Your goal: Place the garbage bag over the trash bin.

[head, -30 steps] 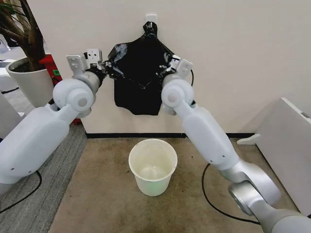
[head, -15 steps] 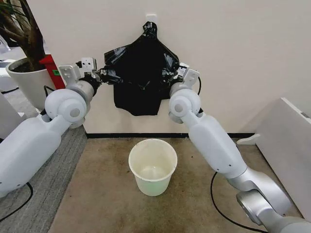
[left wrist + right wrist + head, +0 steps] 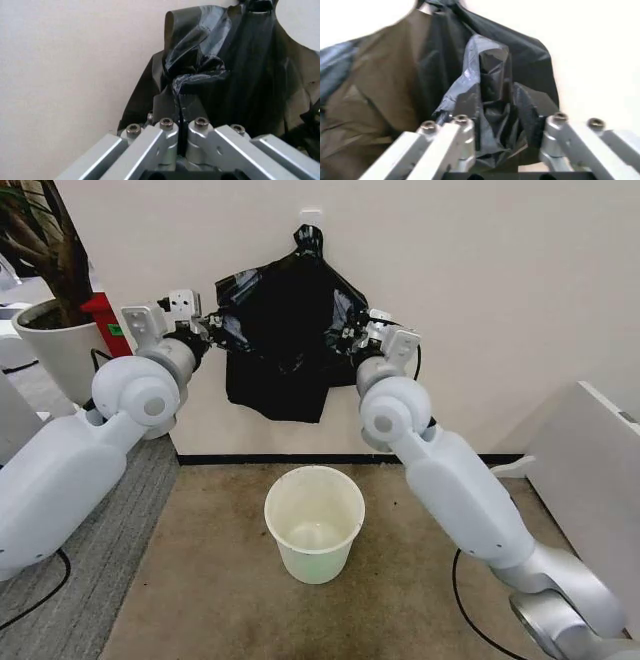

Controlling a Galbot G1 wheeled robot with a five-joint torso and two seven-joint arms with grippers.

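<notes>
I see the garbage bag (image 3: 285,330), a thin, glossy, crinkly black plastic bag, hanging flat against the cream wall (image 3: 500,300) from a small white hook (image 3: 311,218) at its gathered top, spread wide at shoulder level and well above the floor. My left gripper (image 3: 212,327) is at the bag's left edge; in the left wrist view its two metal fingers (image 3: 165,140) are pressed together with a pinched fold of the black film between them. My right gripper (image 3: 352,333) is at the bag's right edge; in the right wrist view its fingers (image 3: 457,137) stand apart with a crumpled bunch of the film lying in the gap, and I cannot tell whether they grip it. Directly below the bag, the trash bin (image 3: 314,523), a small round cream-white plastic bucket with a rolled rim, stands upright and open on the brown carpet (image 3: 200,600), a little out from the wall's dark baseboard. At the far left a large white plant pot (image 3: 60,350) with a tree trunk stands beside a red object (image 3: 105,320).
</notes>
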